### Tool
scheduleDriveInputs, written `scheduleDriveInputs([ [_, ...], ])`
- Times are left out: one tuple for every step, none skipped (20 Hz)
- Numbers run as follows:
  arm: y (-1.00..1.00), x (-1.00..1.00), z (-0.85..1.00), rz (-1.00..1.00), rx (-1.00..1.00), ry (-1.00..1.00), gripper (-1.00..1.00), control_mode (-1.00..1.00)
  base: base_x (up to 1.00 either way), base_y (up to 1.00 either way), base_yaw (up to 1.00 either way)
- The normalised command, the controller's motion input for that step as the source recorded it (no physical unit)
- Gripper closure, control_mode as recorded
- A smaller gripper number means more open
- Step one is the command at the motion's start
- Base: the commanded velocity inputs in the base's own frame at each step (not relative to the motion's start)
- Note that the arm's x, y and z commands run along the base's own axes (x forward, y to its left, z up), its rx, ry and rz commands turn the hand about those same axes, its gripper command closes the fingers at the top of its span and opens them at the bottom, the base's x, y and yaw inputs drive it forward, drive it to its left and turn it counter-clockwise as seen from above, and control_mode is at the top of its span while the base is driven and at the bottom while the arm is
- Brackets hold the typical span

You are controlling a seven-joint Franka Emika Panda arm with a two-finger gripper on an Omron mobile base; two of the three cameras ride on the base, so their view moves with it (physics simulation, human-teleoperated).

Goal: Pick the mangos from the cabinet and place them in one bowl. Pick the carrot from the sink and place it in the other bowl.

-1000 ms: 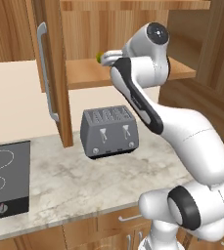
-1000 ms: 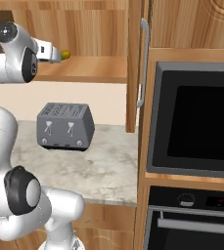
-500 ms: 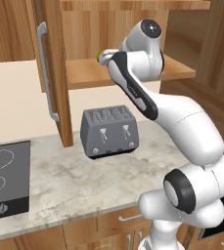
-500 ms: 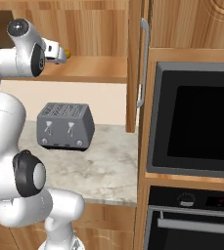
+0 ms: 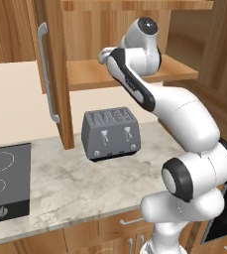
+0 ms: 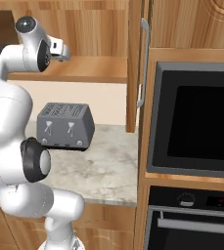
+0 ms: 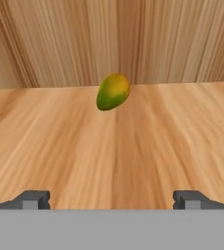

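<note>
Our hand (image 7: 111, 200) is spread wide, holding nothing, above the cabinet (image 7: 133, 146) shelf. We see one mango (image 7: 113, 91) lying ahead of it, well apart from the fingertips (image 7: 34, 199).

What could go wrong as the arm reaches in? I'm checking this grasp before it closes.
The mango lies loose on the cabinet shelf, ahead of the open gripper; a fingertip might nudge it and roll it away. Reaching deeper, the arm could brush the open cabinet door.
</note>
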Motion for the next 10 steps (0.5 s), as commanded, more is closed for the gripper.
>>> scheduleDriveInputs([
  [0.0, 0.52, -0.11, 0.0, 0.0, 0.0, -1.0, -1.0, 0.0, 0.0, 0.0],
  [0.0, 0.58, -0.21, 0.0, 0.0, 0.0, -1.0, -1.0, 0.0, 0.0, 0.0],
  [0.01, 0.56, -0.08, 0.0, 0.0, 0.0, -1.0, -1.0, 0.0, 0.0, 0.0],
  [0.01, 0.52, -0.02, 0.0, 0.0, 0.0, -1.0, -1.0, 0.0, 0.0, 0.0],
  [0.0, 0.51, -0.1, 0.0, 0.0, 0.0, -1.0, -1.0, 0.0, 0.0, 0.0],
  [0.04, 0.46, -0.15, 0.0, 0.0, 0.0, -1.0, -1.0, 0.0, 0.0, 0.0],
  [0.07, 0.45, -0.09, 0.0, 0.0, 0.0, -1.0, -1.0, 0.0, 0.0, 0.0],
  [0.09, 0.42, 0.0, 0.0, 0.0, 0.0, -1.0, -1.0, 0.0, 0.0, 0.0],
  [0.1, 0.41, 0.0, 0.0, 0.0, 0.0, -1.0, -1.0, 0.0, 0.0, 0.0],
  [0.09, 0.37, 0.0, 0.0, 0.0, 0.0, -1.0, -1.0, 0.0, 0.0, 0.0],
])
